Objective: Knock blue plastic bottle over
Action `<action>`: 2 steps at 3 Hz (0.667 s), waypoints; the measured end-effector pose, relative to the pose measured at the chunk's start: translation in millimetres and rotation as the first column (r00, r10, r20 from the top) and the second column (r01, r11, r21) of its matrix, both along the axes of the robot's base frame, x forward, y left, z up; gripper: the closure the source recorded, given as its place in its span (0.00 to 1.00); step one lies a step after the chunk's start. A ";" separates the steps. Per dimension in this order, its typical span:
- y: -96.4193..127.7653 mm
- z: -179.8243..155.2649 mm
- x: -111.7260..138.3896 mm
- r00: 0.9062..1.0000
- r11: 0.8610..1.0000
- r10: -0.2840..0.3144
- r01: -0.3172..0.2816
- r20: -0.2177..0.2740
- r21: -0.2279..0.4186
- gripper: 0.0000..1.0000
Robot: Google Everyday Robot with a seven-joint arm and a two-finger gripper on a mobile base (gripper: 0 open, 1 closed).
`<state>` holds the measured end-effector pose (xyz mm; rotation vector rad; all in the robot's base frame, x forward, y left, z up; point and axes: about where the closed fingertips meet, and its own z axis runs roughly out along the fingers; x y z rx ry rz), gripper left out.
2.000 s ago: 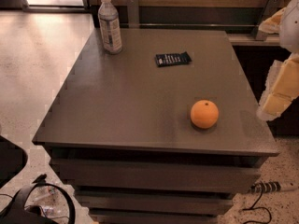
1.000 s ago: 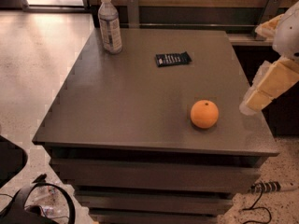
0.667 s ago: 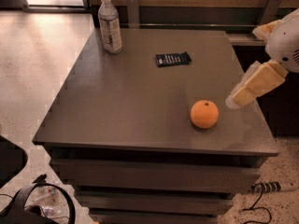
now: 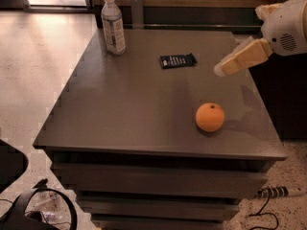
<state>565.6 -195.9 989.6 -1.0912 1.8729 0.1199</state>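
Observation:
The blue plastic bottle stands upright at the far left corner of the grey table; it is clear, with a white cap and a pale printed label. My gripper reaches in from the right, above the table's right side, its tan tip pointing left. It is well to the right of the bottle, beyond the dark packet, and touches nothing.
An orange sits near the front right of the table. A flat dark packet lies mid-back. A dark cabinet stands right of the table. Cables lie on the floor at lower left.
My gripper has moved leftward and back, from beside the table's right edge to above its right side, passing behind the orange. The bottle, orange and packet have not moved.

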 end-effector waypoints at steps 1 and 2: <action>25.7 10.1 34.8 0.999 0.998 0.021 -0.023 0.036 0.060 0.00; 58.4 15.1 64.0 0.996 0.993 0.073 -0.077 0.045 0.093 0.00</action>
